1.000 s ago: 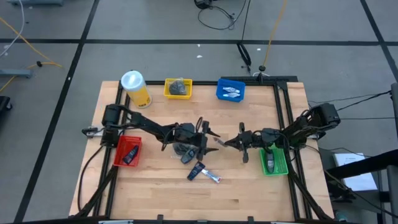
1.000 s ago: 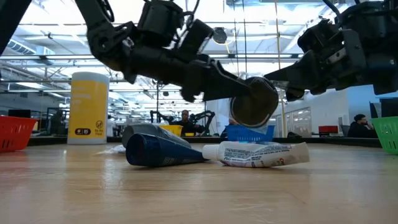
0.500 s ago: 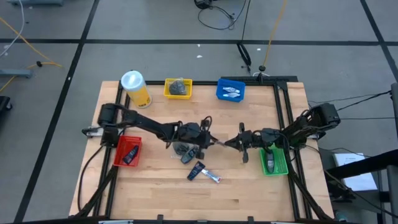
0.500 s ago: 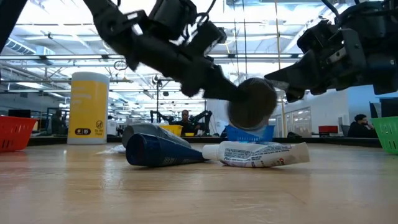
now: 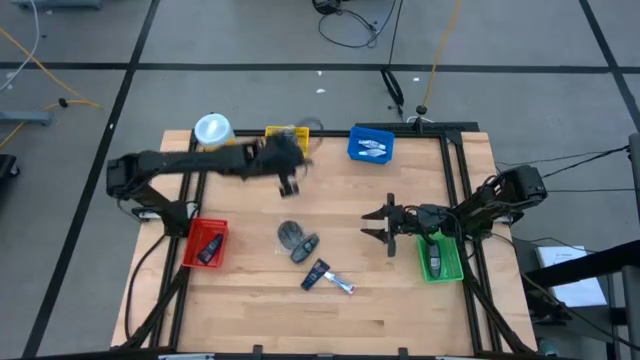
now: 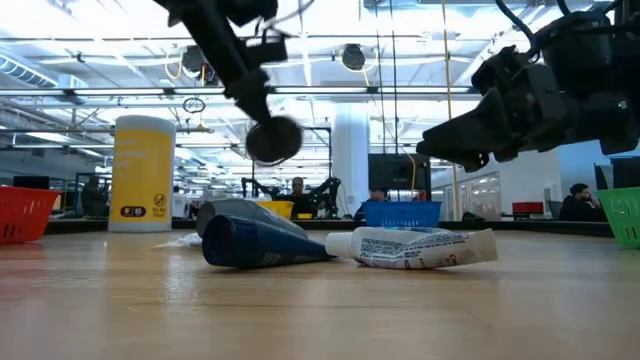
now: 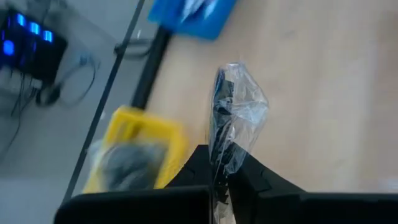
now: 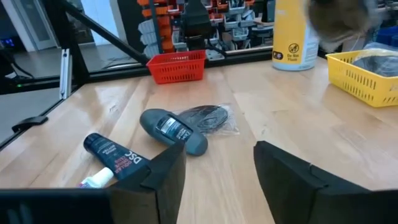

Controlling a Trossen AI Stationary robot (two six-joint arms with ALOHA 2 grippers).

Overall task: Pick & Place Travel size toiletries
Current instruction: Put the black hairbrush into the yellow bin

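Observation:
My left gripper point(image 5: 290, 170) hangs over the far part of the table beside the yellow bin point(image 5: 285, 140), shut on a round grey disc in clear wrap point(image 6: 273, 140). Another wrapped grey disc point(image 5: 290, 233), two dark bottles point(image 5: 305, 247) point(image 5: 317, 275) and a white tube point(image 5: 341, 286) lie flat on the wood mid-table. My right gripper point(image 5: 385, 226) hovers open to their right with nothing between its fingers point(image 8: 165, 177). My left gripper pinches the wrapped disc by its near rim point(image 7: 224, 163) between the two fingers point(image 7: 199, 180). The disc stands edge-on beyond the fingertips. The fingers slant down from the table's left side, and the disc is lifted clear of the table.
A yellow canister point(image 5: 215, 140) stands at the far left. The blue bin point(image 5: 371, 145) sits at the far edge, the red bin point(image 5: 205, 243) at the left and the green bin point(image 5: 440, 258) at the right. Bare wood lies toward the near edge.
My left gripper has shut on the grey disc that my right gripper held up mid-table. It has then swung up and toward the far left with the disc, ending beside the yellow bin. My right gripper has opened, let the disc go and stayed in place.

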